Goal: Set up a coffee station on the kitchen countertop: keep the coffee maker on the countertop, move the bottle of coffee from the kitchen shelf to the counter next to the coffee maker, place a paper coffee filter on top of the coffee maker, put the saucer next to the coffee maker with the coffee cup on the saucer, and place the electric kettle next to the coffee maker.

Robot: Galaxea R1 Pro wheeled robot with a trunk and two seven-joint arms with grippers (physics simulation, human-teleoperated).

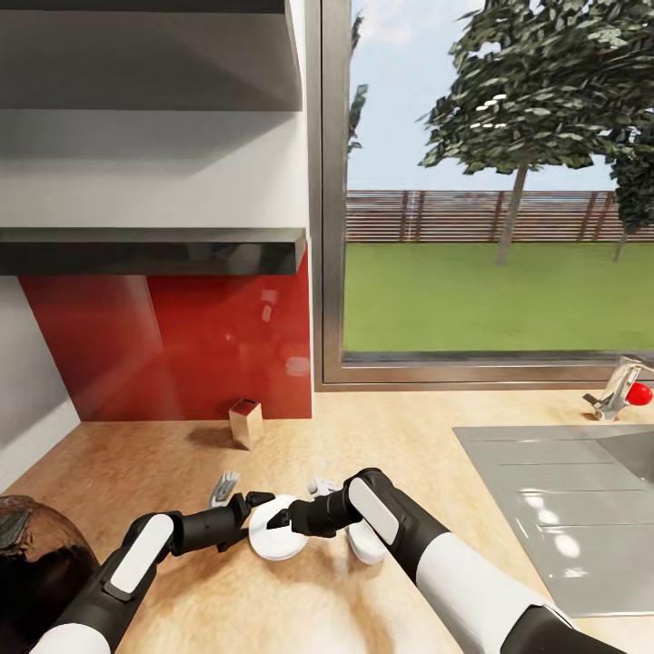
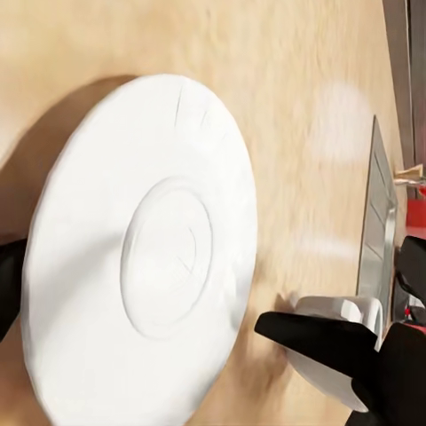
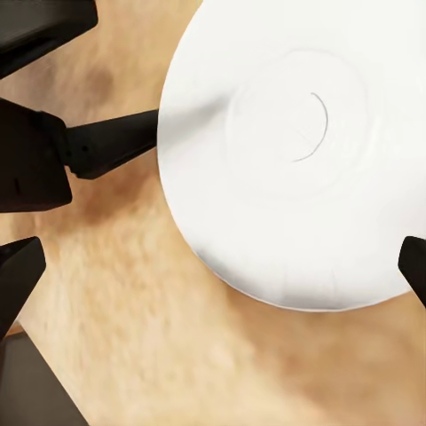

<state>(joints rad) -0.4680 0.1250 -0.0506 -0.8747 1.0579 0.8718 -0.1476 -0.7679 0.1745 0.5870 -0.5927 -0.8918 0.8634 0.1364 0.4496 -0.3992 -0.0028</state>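
Observation:
The white saucer [image 1: 277, 536] is tilted above the light wood kitchen countertop [image 1: 391, 436], between my two grippers. My left gripper [image 1: 249, 518] is open, with one finger [image 2: 9, 284] at the saucer's [image 2: 142, 257] rim. Opposite it, my right gripper [image 1: 282, 520] is open too, one finger [image 3: 414, 264] against the saucer [image 3: 293, 160]. The white coffee cup [image 1: 367, 545] [image 2: 342, 311] is partly hidden under my right wrist. At the near left is the dark rounded electric kettle [image 1: 36, 545]. The squarish bottle of coffee [image 1: 245, 422] leans near the red wall. The coffee maker is out of view.
The grey sink [image 1: 563, 509] and its faucet [image 1: 618, 391] lie to the right below the window. A dark shelf [image 1: 154, 250] hangs over the red backsplash. A small pale object [image 1: 222, 489] lies just beyond my left gripper.

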